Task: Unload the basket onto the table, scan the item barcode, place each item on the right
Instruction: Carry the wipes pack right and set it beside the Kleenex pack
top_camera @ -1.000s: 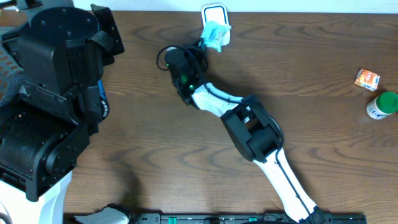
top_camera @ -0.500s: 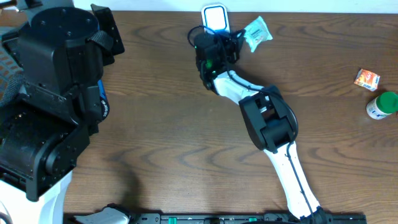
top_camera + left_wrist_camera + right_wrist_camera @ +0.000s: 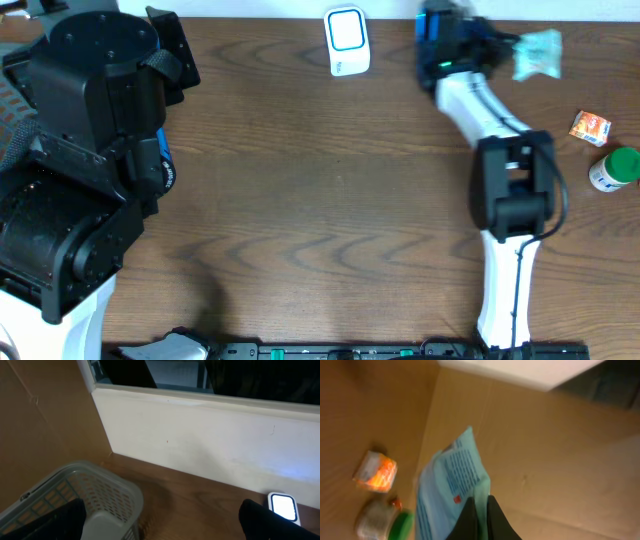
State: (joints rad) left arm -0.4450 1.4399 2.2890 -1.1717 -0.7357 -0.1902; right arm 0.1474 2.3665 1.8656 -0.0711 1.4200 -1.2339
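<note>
Pinching the blue packet [image 3: 537, 53] by one edge, my right fingers [image 3: 469, 519] clamp it, leaving its printed face exposed for the scanner [image 3: 347, 40]; my left fingers [image 3: 275, 522] stand spread wide, empty.

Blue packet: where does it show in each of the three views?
Overhead: blue packet at top right.
Left wrist: not in it.
Right wrist: lower centre, left of middle.
Shared landmark: small orange pack, also at the left in the right wrist view.
</note>
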